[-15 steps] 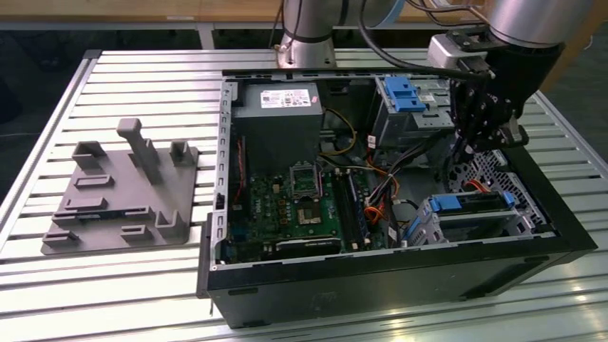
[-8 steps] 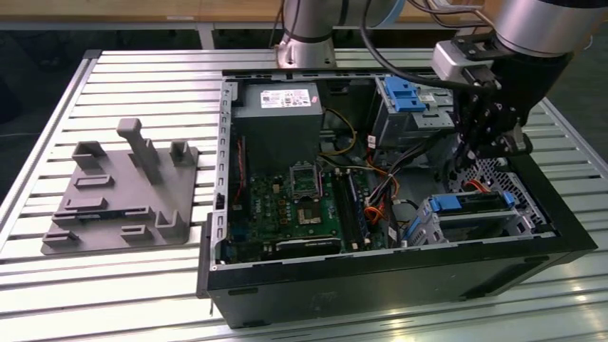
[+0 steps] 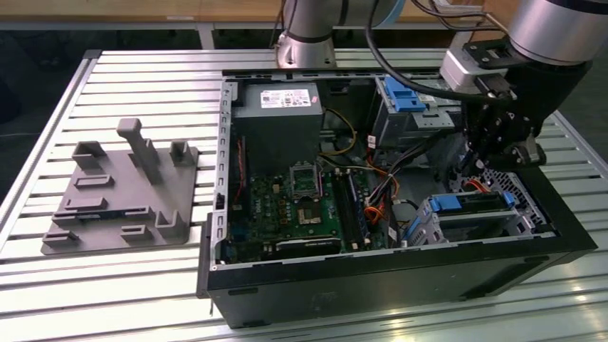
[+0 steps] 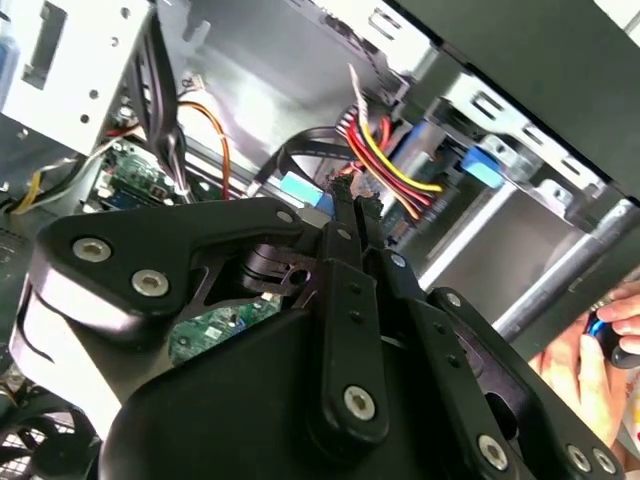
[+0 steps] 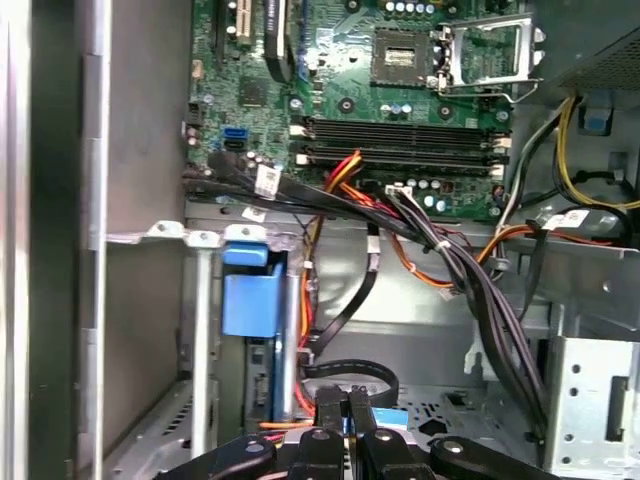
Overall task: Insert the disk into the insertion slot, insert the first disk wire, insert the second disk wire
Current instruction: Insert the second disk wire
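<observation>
The disk [image 3: 472,205], silver-grey in a blue caddy, sits inside the insertion slot [image 3: 520,214], a perforated grey cage at the case's corner on the exterior view's right. My black gripper [image 3: 486,165] hangs just above the cage's inner end. In both wrist views its fingers [image 4: 352,260] are pressed together, pinching the connector of a disk wire [image 4: 390,160] with red, yellow and black strands close to the disk's blue caddy [image 5: 250,300]. A black flat cable [image 5: 350,372] with a light blue plug [image 4: 305,192] lies right beside the fingertips [image 5: 345,405].
Inside the open case are the green motherboard [image 3: 295,206], a grey power-supply box [image 3: 278,107] and a taller bay with a blue latch [image 3: 406,96]. Cable bundles [image 5: 450,260] cross near the cage. A grey fixture plate [image 3: 124,192] lies on the table. A hand [image 4: 600,350] shows outside the case.
</observation>
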### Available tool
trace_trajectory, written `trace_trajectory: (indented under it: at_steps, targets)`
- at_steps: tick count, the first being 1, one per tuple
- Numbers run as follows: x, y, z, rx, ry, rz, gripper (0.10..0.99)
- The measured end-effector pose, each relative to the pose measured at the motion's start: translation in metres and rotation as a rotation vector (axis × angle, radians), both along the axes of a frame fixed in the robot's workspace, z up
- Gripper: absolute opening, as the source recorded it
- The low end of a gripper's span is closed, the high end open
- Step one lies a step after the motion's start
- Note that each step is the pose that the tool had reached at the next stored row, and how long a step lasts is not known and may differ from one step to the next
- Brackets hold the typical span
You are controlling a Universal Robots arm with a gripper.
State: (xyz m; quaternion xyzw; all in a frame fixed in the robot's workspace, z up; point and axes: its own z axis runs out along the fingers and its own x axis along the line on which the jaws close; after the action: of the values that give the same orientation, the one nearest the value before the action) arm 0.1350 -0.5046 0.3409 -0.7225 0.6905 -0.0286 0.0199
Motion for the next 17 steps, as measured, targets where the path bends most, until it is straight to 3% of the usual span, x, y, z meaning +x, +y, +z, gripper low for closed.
trace_trajectory:
  at_steps: [7,13,17]
  targets:
    - [0.0000,-0.0163,0.0016,0.006,0.0000,0.000,0.149]
    - [0.0000,-0.0292,0.0016,0.023,0.0000,0.000,0.149]
    - [0.0000,-0.0299,0.0015,0.025,0.0000,0.000,0.149]
